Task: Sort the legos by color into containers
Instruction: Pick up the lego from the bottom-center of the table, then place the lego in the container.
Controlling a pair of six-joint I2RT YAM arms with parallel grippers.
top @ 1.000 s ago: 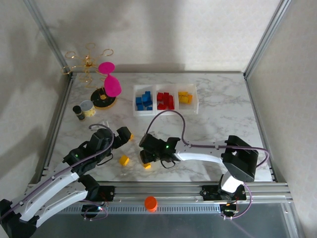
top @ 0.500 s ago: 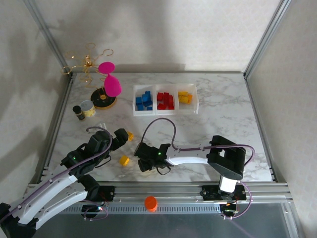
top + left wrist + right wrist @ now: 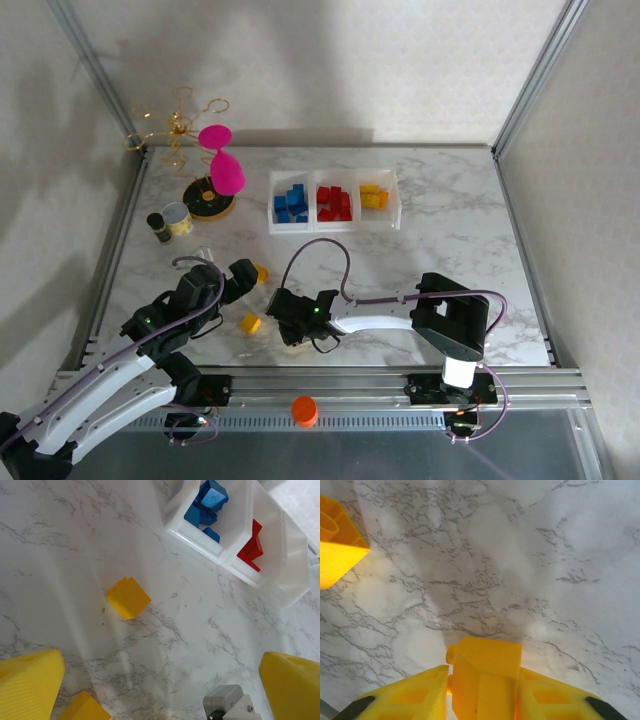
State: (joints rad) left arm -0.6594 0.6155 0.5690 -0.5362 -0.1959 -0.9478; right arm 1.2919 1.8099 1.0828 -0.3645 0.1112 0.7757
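Note:
My right gripper [image 3: 291, 322] sits low over the near middle of the table, and in the right wrist view the right gripper [image 3: 485, 682] is shut on a yellow lego [image 3: 487, 660] resting on the marble. A second yellow lego [image 3: 250, 323] lies just to its left, also seen as the yellow lego [image 3: 335, 540]. My left gripper [image 3: 245, 279] hovers open, with the left gripper [image 3: 160, 667] holding nothing. A third yellow lego [image 3: 262, 272] lies by its tip, the yellow lego [image 3: 127, 597]. The containers [image 3: 390, 215] at the back hold blue legos [image 3: 291, 203], red legos [image 3: 334, 203] and yellow legos [image 3: 374, 196].
A tin can [image 3: 177, 218] and a small dark bottle [image 3: 158, 226] stand at the left. Behind them are a pink object on a round black base [image 3: 225, 174] and a gold wire stand [image 3: 180, 125]. An orange cap [image 3: 304, 410] lies on the front rail.
The right gripper slid left and nearer and closed on the yellow lego. The left gripper drew back a little toward the left.

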